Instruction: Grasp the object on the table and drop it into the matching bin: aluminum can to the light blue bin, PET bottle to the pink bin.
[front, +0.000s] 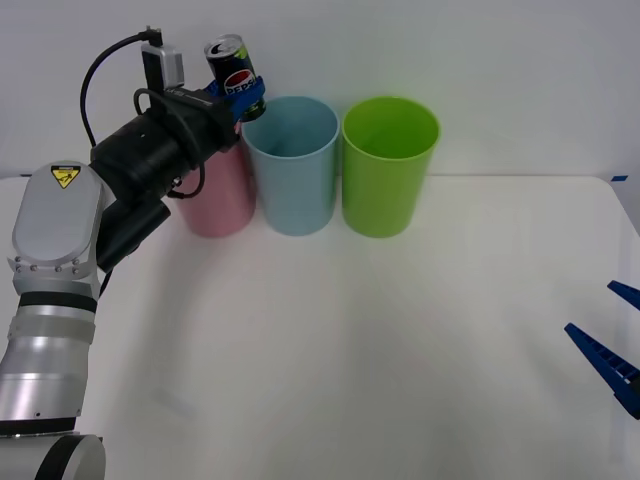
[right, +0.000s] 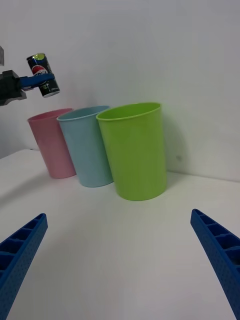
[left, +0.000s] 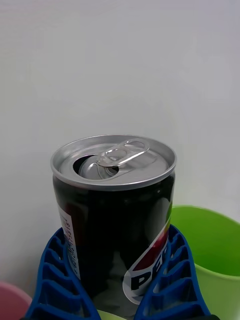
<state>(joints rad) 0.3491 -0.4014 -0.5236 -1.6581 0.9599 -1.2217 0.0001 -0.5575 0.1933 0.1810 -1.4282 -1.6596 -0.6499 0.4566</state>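
Above the bins: my left tool clenched on the can.
Held upright near the blue bin rim for dropping; right tool released, idle over the desk.

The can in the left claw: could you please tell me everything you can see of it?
The can is small, black and metal-looking, with a silver top, a pull tab over an opened mouth, and a red, white and blue Pepsi logo on its side. It is held in the air, tilted slightly, by the left claw, whose blue ribbed fingers clamp both sides of its lower body. It hangs above the row of bins, about over the gap between the pink bin and the light blue bin, touching nothing else.
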